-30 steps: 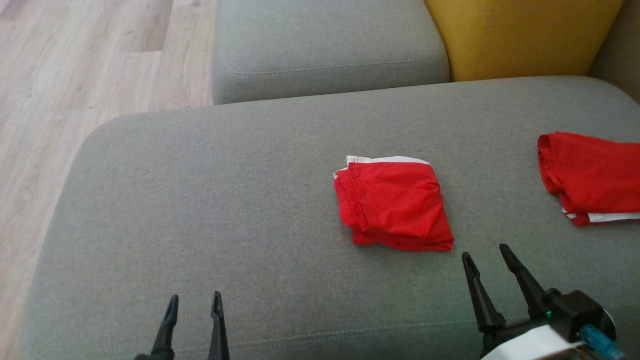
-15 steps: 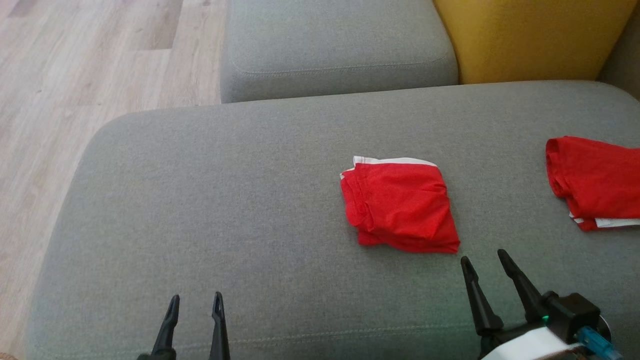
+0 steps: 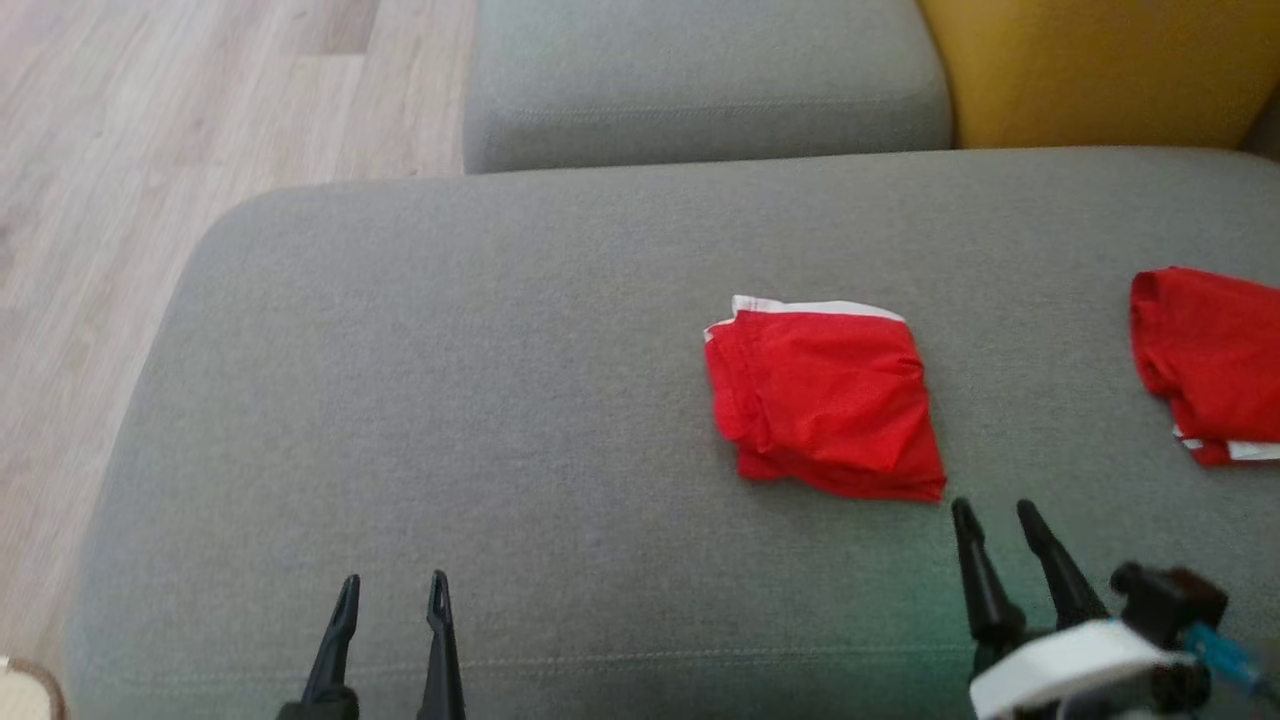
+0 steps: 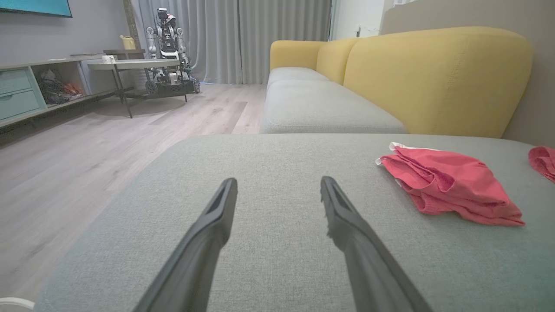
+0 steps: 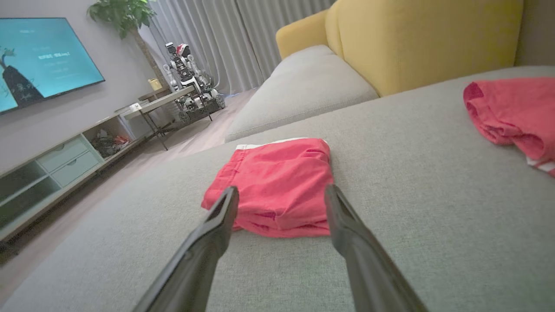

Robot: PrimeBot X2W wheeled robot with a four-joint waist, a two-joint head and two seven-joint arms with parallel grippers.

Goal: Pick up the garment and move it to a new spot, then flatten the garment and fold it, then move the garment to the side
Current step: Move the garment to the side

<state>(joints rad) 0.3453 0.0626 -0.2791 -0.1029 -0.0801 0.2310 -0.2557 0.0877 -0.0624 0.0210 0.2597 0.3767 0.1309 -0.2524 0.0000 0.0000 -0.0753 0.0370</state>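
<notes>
Count: 2 red garments: folded garment (image 3: 825,400), second garment (image 3: 1205,360). 2 grey seat cushions: near cushion (image 3: 500,400), far cushion (image 3: 700,80). 2 pincers: left pincer (image 3: 394,580), right pincer (image 3: 995,505). 1 yellow backrest (image 3: 1100,70).

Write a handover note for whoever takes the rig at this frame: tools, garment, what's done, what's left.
The left tool is open and empty, low over the grey cushion, well away from the cloth.
The right tool is open and empty, just short of the folded red garment, not touching it.
A second red garment lies at the cushion's right.
Done, it seems: the fold. Left: grasp the garment and move it to the side.
</notes>
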